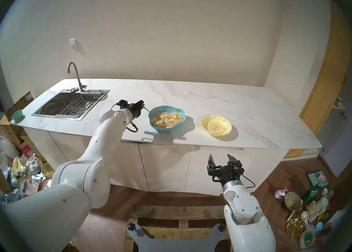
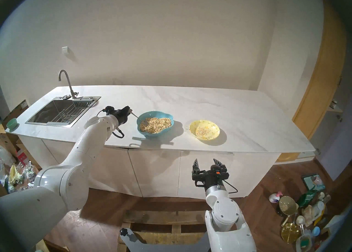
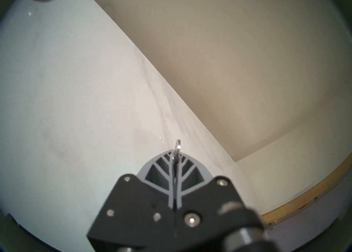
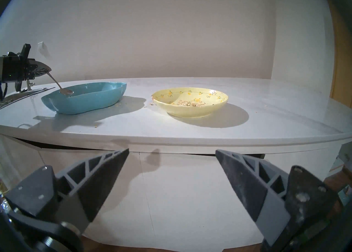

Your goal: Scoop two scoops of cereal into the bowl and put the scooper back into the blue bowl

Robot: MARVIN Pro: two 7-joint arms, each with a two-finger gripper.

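Observation:
The turquoise blue bowl [image 1: 152,124] with a wavy rim stands mid-counter, holding a heap of cereal [image 1: 168,119]. The pale yellow bowl [image 1: 226,130] stands to its right with a thin layer of cereal [image 1: 213,127] inside. My left gripper [image 1: 143,106] is shut on the handle of the silver scooper [image 1: 147,109], just left of the blue bowl. The scooper's head [image 4: 66,92] rests inside the blue bowl at its left side. In the left wrist view the handle end [image 3: 178,145] sticks out past the closed fingers. My right gripper [image 1: 222,157] is open and empty, below the counter's front edge.
A steel sink [image 1: 62,105] with a faucet [image 1: 75,74] sits at the counter's left. A small green cup [image 1: 17,114] stands at the far left corner. A few spilled flakes [image 4: 152,104] lie between the bowls. Clutter lies on the floor at both sides.

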